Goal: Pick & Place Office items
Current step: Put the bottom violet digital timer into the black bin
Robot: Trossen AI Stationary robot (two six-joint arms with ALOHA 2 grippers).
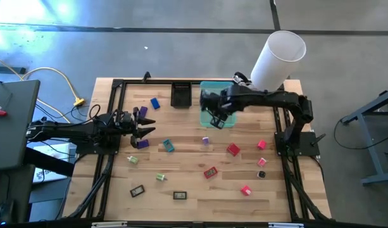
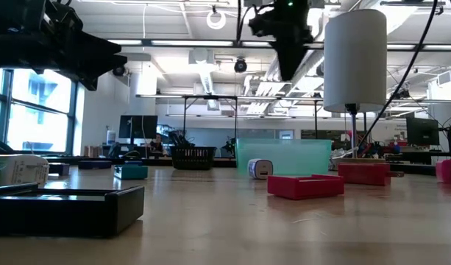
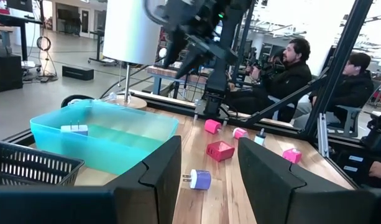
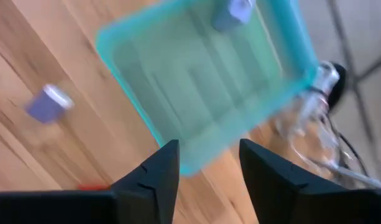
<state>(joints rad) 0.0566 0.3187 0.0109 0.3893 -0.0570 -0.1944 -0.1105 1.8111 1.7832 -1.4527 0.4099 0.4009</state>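
**Right tool hanging over the teal tray**

We are seeing a translucent teal tray (image 3: 103,140) lying below the right tool (image 4: 202,177), and a small pale plug-like piece (image 3: 74,129) is sitting inside it near one wall. A black mesh basket (image 1: 180,95) is standing just beside the tray, on the side away from the right arm's base; we cannot tell what it is holding.

The right tool's fingers (image 4: 154,177) are standing apart with nothing between them, touching nothing. The left tool (image 1: 143,125) is waiting well apart from the tray, its fingers (image 3: 159,177) also parted and empty.

The remaining office items are lying scattered on the wooden surface (image 1: 194,183): a purple piece (image 3: 199,180) is lying just ahead of the left tool, with red (image 1: 233,149) and pink (image 1: 246,189) ones beyond it.

A white cylinder (image 1: 279,58) is hiding the surface's far corner, and motion blur is smearing the right wrist view.
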